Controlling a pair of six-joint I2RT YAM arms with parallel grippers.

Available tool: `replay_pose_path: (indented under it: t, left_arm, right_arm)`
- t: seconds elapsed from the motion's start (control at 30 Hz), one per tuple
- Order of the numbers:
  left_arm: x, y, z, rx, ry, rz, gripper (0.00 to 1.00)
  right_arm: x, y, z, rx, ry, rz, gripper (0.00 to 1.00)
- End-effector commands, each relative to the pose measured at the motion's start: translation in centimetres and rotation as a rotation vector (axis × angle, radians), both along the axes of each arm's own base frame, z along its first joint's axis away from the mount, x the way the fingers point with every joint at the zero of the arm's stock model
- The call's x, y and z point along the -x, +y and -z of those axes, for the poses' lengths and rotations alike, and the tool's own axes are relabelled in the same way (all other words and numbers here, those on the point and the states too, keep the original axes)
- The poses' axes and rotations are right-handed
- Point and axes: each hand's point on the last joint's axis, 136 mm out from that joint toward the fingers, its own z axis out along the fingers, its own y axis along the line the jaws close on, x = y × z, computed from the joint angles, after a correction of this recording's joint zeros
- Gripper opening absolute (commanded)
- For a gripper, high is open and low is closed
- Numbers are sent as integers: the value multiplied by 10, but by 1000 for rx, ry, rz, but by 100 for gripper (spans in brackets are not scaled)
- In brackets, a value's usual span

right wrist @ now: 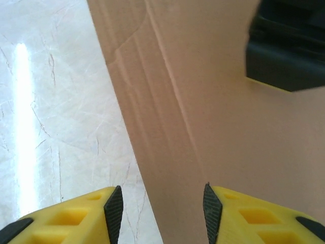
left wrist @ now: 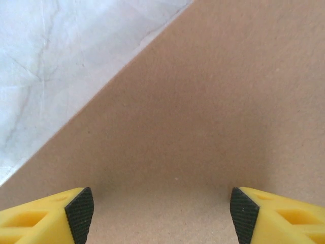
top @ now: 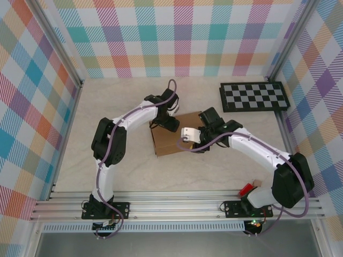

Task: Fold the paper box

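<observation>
Mid-table, the box [top: 167, 143] sits partly folded between two robot arms, a brown cardboard shape on the pale table [top: 123, 101], well apart from the checkerboard [top: 254, 96] at the far right.

The left gripper [left wrist: 162, 216] is over the box's far side with its jaws spread wide. Its black pads [left wrist: 81, 216] stand apart above a plain cardboard panel and hold nothing. Whether they touch the panel cannot be told. The right gripper [right wrist: 162, 213] comes in from the box's right side with its jaws parted. One finger is over bare table and the other over cardboard, so the box's edge runs up between them. Nothing is clamped.

The fold looks unfinished, and the likely next move is a pinch or push on that edge while the left gripper steadies the panel.

The risks from here are plain:
- **Sliding:** The box is light and the table looks smooth, so a sideways push from the right could slide or spin the box instead of bending it.
- **Bad crease:** Jaws that close off the score line could crush the wall or put a crease in the wrong place.
- **Flap springing back:** If the left gripper lifts or presses unevenly, a raised flap may spring back open.
- **Collision:** From above, the two grippers are close together over the same small box, so either could knock the other.
</observation>
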Motion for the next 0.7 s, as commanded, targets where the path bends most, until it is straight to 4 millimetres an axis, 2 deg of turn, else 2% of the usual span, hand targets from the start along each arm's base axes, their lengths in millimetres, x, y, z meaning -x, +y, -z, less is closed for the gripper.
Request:
replay_pose_path:
  t: [0.0,0.1,0.23,0.37,0.5,0.67]
  left_arm:
    - [-7,8,-21,-6,-37,12,76]
    - [-13,6,-33,33,-44,15,78]
    - [-20,13,-31,10,-47,2,78]
    - [-37,19,-36,83,-35,-40,80]
    - [-50,22,-22,74,13,-28,81]
    - [-55,22,2,94,81,-17,82]
  right_arm:
    - [-17,11,-3,0,-105,-82,51]
    - [-22,14,6,23,-113,-112,52]
    - [-28,22,16,46,-119,-140,52]
    - [-28,30,25,60,-112,-166,53]
    - [-26,36,38,96,-109,-192,55]
    - [-24,40,46,111,-119,-209,56]
